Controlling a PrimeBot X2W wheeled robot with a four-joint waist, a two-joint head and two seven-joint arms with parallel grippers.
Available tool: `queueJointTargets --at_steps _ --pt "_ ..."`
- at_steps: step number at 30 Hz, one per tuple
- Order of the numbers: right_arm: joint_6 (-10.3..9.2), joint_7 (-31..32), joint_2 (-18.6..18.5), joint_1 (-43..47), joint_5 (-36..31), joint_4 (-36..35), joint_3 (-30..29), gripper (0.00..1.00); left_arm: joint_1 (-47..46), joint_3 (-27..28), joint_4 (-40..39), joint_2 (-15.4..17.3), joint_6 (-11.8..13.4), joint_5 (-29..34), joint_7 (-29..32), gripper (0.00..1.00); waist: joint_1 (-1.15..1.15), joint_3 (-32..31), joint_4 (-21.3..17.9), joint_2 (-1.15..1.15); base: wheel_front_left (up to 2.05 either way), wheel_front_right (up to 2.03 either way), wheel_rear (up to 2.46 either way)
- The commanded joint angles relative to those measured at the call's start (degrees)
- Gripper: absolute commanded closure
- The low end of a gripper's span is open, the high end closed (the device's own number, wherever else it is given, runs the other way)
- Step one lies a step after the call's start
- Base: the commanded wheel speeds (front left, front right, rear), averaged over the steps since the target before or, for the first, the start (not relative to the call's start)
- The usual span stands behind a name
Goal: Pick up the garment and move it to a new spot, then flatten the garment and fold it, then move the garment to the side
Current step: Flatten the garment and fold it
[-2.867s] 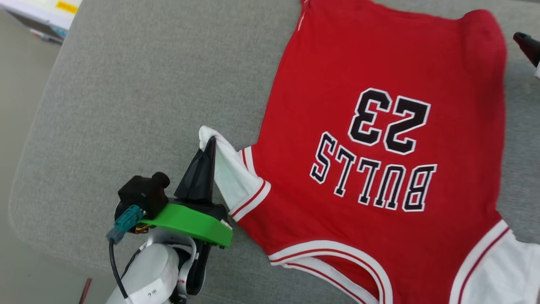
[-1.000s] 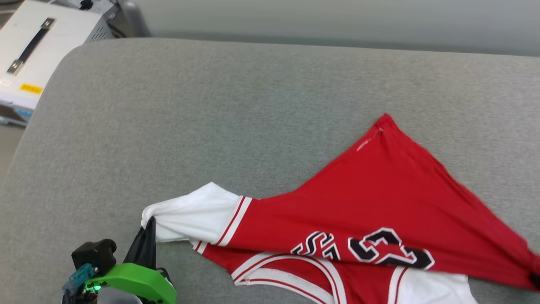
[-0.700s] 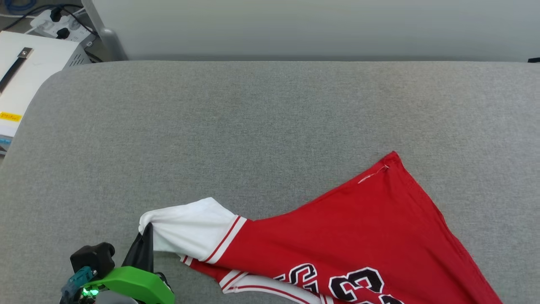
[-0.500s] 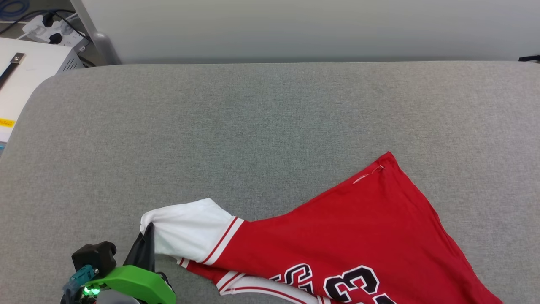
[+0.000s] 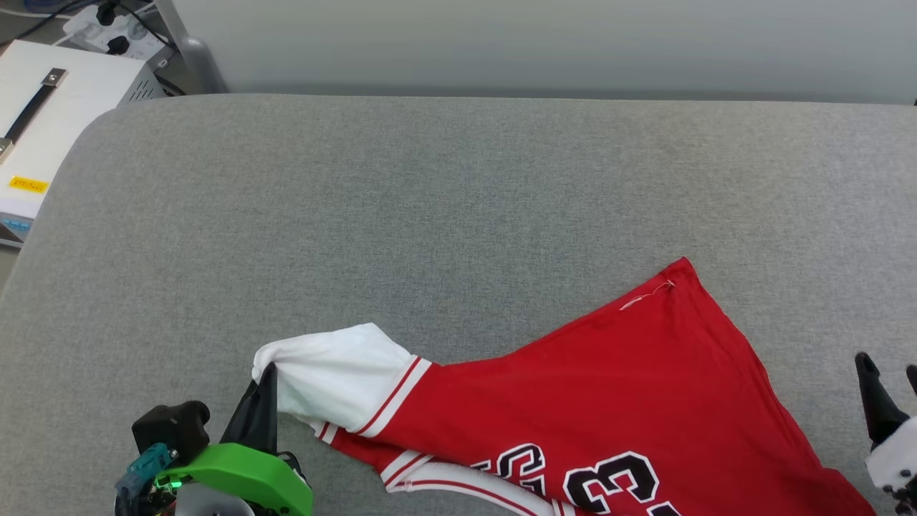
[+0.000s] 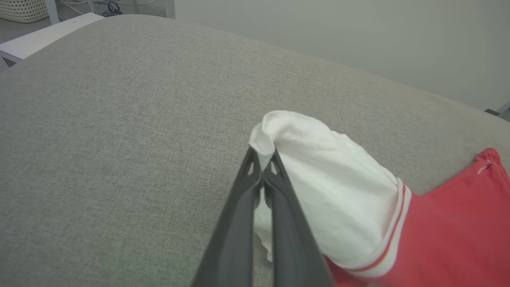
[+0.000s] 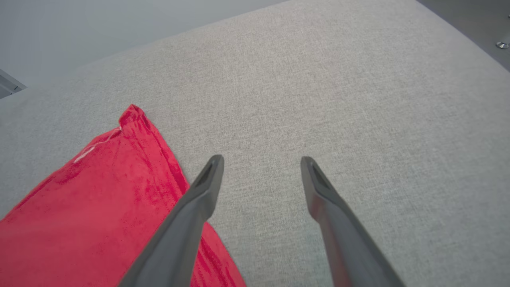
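Red garment (image 5: 616, 387) on grey cushion (image 5: 430, 201)

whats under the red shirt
The shirt lies on the grey cushion, which shows around it. Anything else beneath is covered by the cloth, so that cannot be told.

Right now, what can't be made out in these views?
- Garment, head view: the bottom edge cuts off its lower part, so the lettering is incomplete.
- Left gripper, left wrist view: shut on the white sleeve; the sleeve's fold hides how much cloth is pinched.
- Right gripper, head view: open, one finger cut by the right edge.
- Yellow label on the white box: too small to read.
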Motion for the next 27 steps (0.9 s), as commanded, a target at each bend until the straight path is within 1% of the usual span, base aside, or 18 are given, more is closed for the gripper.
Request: queueJointTargets --at_steps 1,3,6,12,16,18,20,23,27 --pt "-0.03 -0.33 -0.81 -2.62 -0.21 0.67 1.43 0.00 -1.55 -0.14 -0.29 -0.27 0.11 0.55 -0.56 1.00 0.00 1.09 1.01 0.00 0.00 0.00 0.00" --pt "-0.03 0.61 -2.72 -5.12 -0.34 1.38 3.97 0.00 -2.26 -0.52 -0.45 -0.52 -0.12 0.63 -0.72 1.00 0.00 1.93 1.73 0.00 0.00 0.00 0.00" --pt "-0.03 5.19 -6.44 -9.61 0.90 2.50 8.62 0.00 -3.61 -0.99 -0.41 -0.91 -0.53 0.72 -1.11 1.00 0.00 3.51 2.54 0.00 0.00 0.00 0.00" --pt "-0.03 21.04 -12.91 -19.02 6.59 5.45 17.22 0.00 -6.57 -2.13 0.71 -1.70 -1.79 0.80 -1.82 1.00 0.00 6.07 4.28 0.00 0.00 0.00 0.00" --pt "-0.03 29.34 -14.60 -24.50 9.50 6.77 21.30 0.00 -8.46 -2.80 1.73 -2.24 -2.65 0.88 -2.55 1.00 0.00 7.40 5.45 0.00 0.00 0.00 0.00" --pt "-0.03 31.66 -15.12 -26.76 10.22 7.26 23.44 0.00 -9.44 -3.16 2.18 -2.56 -3.07 0.93 -2.90 1.00 0.00 8.12 6.03 0.00 0.00 0.00 0.00" --pt "-0.03 32.44 -15.51 -28.87 10.59 7.93 25.43 0.00 -10.36 -3.43 2.51 -2.84 -3.43 0.99 -3.28 1.00 0.00 9.01 6.49 0.00 0.00 0.00 0.00" --pt "-0.03 32.75 -15.94 -31.33 10.88 10.13 28.03 0.00 -11.63 -3.79 2.92 -3.16 -3.95 1.05 -3.73 1.00 0.00 10.36 7.10 0.00 0.00 0.00 0.00" --pt "-0.03 32.92 -16.19 -33.21 11.89 14.88 31.14 0.00 -13.08 -4.33 3.69 -3.60 -4.64 1.11 -4.25 1.00 0.00 11.83 7.86 0.00 0.00 0.00 0.00"
